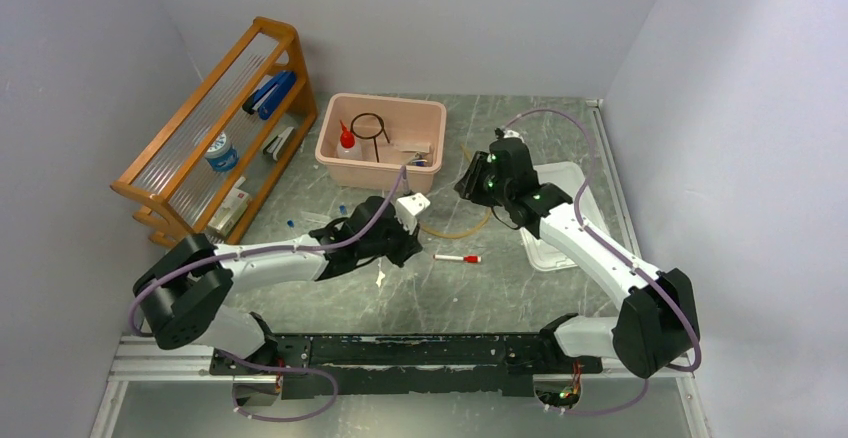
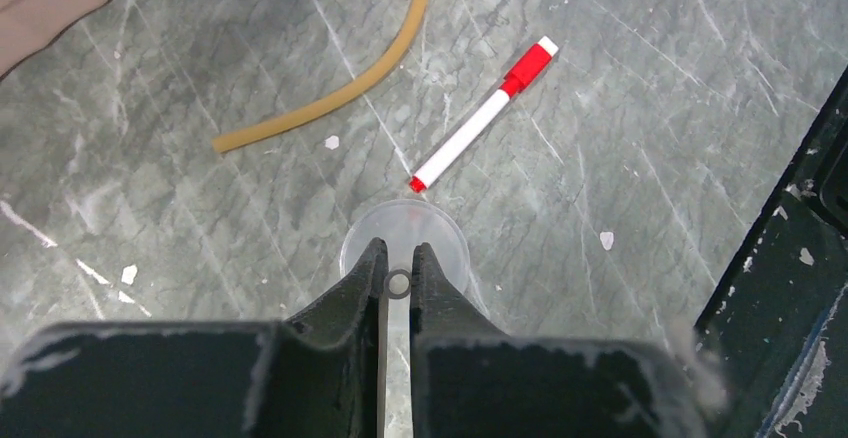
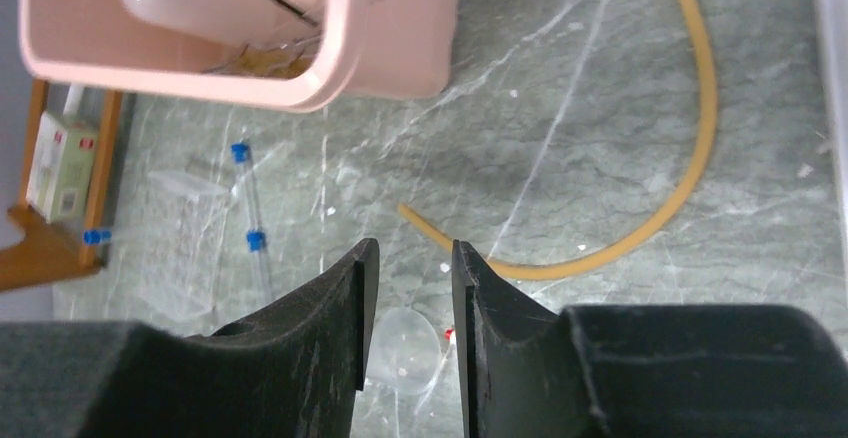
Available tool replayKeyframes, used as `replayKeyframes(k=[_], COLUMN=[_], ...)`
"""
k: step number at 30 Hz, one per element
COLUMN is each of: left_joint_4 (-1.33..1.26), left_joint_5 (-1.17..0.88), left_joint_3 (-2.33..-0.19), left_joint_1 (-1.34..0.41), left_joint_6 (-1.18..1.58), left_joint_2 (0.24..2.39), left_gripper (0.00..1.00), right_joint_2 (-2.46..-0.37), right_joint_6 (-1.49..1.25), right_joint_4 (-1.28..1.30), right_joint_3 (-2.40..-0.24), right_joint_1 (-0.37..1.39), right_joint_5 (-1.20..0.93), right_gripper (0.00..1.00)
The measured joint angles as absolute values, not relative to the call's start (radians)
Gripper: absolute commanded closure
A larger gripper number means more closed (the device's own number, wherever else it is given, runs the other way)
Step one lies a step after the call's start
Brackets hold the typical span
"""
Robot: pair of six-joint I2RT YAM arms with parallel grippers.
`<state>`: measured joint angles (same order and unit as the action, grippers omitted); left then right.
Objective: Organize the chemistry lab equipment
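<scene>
Top external view: the left arm point(image 1: 280, 258) is stretched low from its base at the near left toward the middle of the grey marbled worktop point(image 1: 500, 298), with its wrist bent down just short of a red-capped white marker point(image 1: 457, 258). From the left wrist camera, the left claw point(image 2: 398, 258) is seen clenched on the stem of a clear funnel point(image 2: 405, 233), whose round mouth lies on the worktop just beyond the fingertips, close to the marker's tip. The right arm point(image 1: 590, 248) is raised from the near right, and its wrist is tipped down and leftward beside the pink bin point(image 1: 362, 170). The right claw point(image 3: 415, 258) is held released, with a gap between its jaws and nothing gripped, above the worktop. Amber tubing point(image 3: 680, 158) is curved on the worktop below it. A clear red-capped squeeze bottle point(image 1: 346, 141) and a black wire ring point(image 1: 368, 126) are contained in the bin. Blue-capped tubes point(image 3: 250, 218) and a clear tube rack point(image 3: 185, 238) are lying between the bin and the wooden slatted rack point(image 1: 210, 128).
</scene>
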<state>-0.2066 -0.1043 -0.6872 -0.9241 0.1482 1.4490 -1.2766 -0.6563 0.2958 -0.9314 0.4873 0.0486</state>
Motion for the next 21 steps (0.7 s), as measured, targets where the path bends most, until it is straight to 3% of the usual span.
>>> replayKeyframes(k=[9, 12, 17, 21], left_joint_4=[-0.033, -0.004, 0.015, 0.031], left_joint_5=[-0.123, -0.156, -0.236, -0.300], left_joint_3=[-0.904, -0.977, -1.028, -1.076], left_joint_1=[-0.852, -0.782, -0.646, -0.536], left_joint_6=[0.252, 0.307, 0.416, 0.529], left_joint_2=[1.427, 1.417, 1.412, 1.428], left_gripper=[0.95, 0.95, 0.95, 0.95], right_joint_2=[-1.235, -1.206, -1.191, -1.257], right_joint_6=[-0.343, -0.288, -0.276, -0.318], right_joint_4=[0.100, 0.022, -0.045, 0.001], right_joint_3=[-0.872, -0.825, -0.840, -0.976], right_joint_1=[0.485, 0.485, 0.485, 0.485], right_joint_5=[-0.319, -0.397, -0.407, -0.338], right_gripper=[0.58, 0.48, 0.46, 0.46])
